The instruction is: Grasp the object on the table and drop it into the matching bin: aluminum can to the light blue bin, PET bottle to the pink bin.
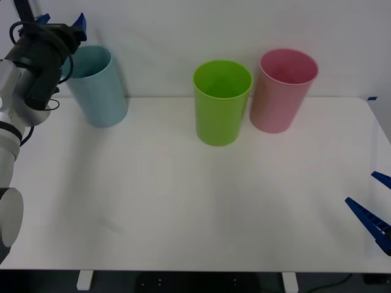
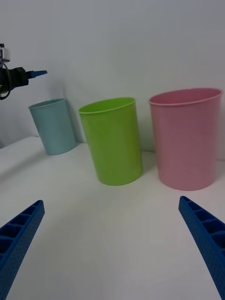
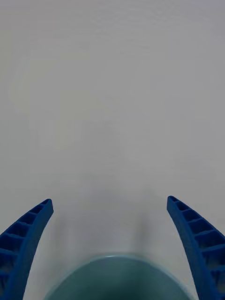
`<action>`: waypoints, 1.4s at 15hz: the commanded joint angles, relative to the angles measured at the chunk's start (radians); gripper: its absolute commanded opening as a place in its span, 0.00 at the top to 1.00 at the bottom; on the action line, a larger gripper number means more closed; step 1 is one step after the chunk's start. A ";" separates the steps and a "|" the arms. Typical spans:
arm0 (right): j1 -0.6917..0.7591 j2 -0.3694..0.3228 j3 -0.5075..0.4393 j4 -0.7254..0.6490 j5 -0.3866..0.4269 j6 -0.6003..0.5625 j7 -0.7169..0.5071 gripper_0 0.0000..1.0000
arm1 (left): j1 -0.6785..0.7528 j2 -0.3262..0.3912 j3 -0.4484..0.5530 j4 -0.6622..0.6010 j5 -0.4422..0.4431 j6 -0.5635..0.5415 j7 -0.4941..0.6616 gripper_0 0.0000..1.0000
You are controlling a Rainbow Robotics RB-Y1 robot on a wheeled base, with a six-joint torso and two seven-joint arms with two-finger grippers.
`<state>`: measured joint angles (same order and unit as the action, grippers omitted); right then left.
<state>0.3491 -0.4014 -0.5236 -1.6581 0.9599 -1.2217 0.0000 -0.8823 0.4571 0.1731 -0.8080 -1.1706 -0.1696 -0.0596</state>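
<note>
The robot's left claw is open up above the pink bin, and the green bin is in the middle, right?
Not quite. The open left gripper is above the light blue bin, not the pink bin, as the front view shows. The left wrist view shows that blue rim between its fingers. The green bin does stand in the middle.

Smooth plastic light blue bin (image 1: 96, 85), pink bin (image 1: 282, 90); matt white table (image 1: 183, 201).

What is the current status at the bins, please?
Left tool open, empty, over blue bin. Right tool open, raised at table edge. Nothing in the way.
</note>
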 commanded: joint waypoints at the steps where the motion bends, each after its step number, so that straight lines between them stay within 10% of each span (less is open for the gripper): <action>1: 0.000 0.000 0.000 0.000 0.000 0.000 0.000 0.00 | 0.005 0.000 -0.017 0.000 0.028 -0.001 0.001 0.00; 11: 0.000 0.000 0.000 0.000 0.000 0.000 0.000 0.00 | 0.171 0.077 -0.127 -0.177 0.278 -0.091 -0.003 0.00; 21: 0.000 0.000 0.000 0.000 0.000 0.000 0.000 0.00 | 0.482 0.210 -0.133 -0.362 0.408 -0.418 -0.011 0.00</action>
<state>0.3490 -0.4014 -0.5236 -1.6581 0.9599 -1.2217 0.0000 -0.4256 0.6561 0.0394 -1.1529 -0.7710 -0.5701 -0.0695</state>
